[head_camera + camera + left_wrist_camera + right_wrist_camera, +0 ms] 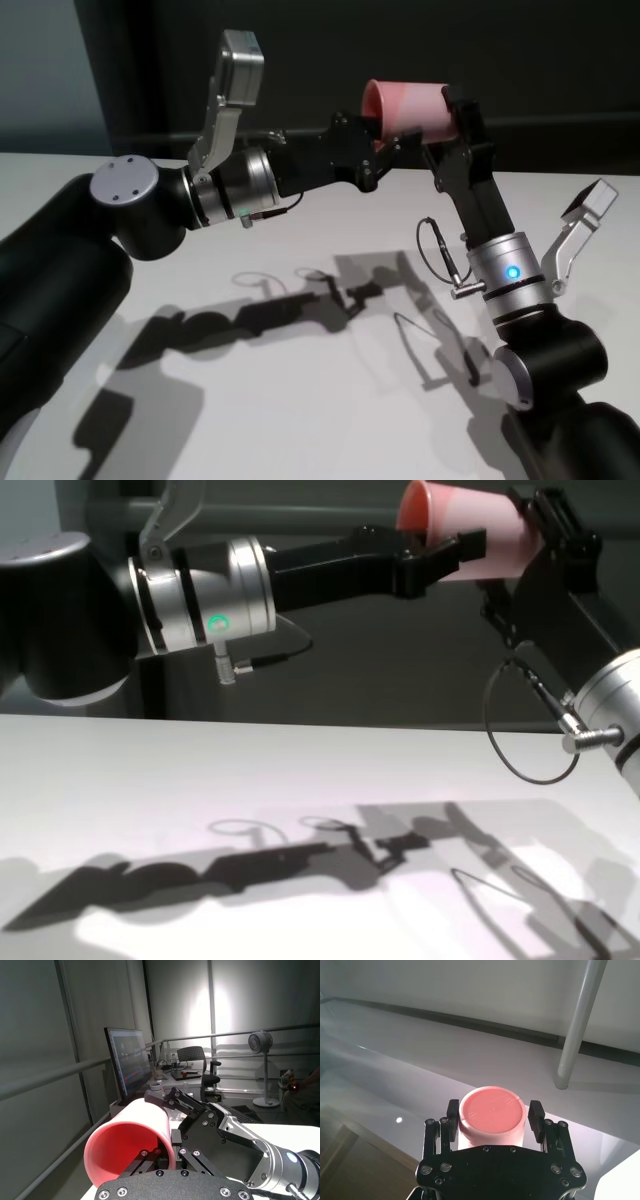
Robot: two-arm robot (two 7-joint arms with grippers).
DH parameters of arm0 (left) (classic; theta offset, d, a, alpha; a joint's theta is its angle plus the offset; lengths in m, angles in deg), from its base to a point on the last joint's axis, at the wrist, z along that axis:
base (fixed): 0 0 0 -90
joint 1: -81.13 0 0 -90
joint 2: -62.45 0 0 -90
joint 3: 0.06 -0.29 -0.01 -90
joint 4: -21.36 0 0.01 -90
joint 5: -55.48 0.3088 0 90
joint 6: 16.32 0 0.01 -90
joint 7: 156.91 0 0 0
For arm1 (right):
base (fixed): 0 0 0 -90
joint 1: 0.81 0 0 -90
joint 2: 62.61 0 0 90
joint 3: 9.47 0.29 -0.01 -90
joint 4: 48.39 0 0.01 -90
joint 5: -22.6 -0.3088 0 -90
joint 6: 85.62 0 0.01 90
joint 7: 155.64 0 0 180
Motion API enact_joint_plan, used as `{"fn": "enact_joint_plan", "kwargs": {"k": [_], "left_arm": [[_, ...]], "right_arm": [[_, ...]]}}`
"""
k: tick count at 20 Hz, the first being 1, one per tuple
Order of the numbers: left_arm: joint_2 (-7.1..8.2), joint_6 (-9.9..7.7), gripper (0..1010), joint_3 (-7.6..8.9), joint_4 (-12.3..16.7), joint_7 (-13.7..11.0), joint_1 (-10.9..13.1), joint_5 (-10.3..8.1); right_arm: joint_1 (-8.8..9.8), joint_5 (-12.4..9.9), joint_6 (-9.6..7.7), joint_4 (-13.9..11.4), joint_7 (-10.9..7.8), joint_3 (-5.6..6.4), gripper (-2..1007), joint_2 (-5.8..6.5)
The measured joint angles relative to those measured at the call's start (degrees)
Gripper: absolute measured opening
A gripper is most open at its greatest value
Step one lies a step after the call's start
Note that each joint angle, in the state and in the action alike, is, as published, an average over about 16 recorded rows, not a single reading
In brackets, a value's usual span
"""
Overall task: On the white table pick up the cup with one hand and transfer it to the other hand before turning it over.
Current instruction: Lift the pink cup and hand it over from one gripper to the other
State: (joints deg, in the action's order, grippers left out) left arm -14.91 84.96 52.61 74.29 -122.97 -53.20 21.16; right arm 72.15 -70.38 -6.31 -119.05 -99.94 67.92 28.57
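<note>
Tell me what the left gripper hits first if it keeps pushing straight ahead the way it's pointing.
The cup, at once. The left gripper points at its side, fingers already around the open-rim half, while the right gripper is open around the base end. Just beyond the cup is the right gripper itself; the left fingers already touch the cup.

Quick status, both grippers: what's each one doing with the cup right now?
Left gripper: fingers around the cup near its rim, apparently shut on it.
Right gripper: fingers either side of the cup's base end; not gripping it yet.
</note>
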Motion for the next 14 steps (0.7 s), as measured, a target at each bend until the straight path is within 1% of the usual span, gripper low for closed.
{"fn": "enact_joint_plan", "kwargs": {"k": [8,14], "left_arm": [[0.0,0.0,47,0.0,0.0,0.0,0.0,0.0],[0.0,0.0,47,0.0,0.0,0.0,0.0,0.0]], "right_arm": [[0.0,0.0,-0.04,0.0,0.0,0.08,752,-0.05],[0.01,0.0,-0.07,0.0,0.02,0.12,735,-0.07]]}}
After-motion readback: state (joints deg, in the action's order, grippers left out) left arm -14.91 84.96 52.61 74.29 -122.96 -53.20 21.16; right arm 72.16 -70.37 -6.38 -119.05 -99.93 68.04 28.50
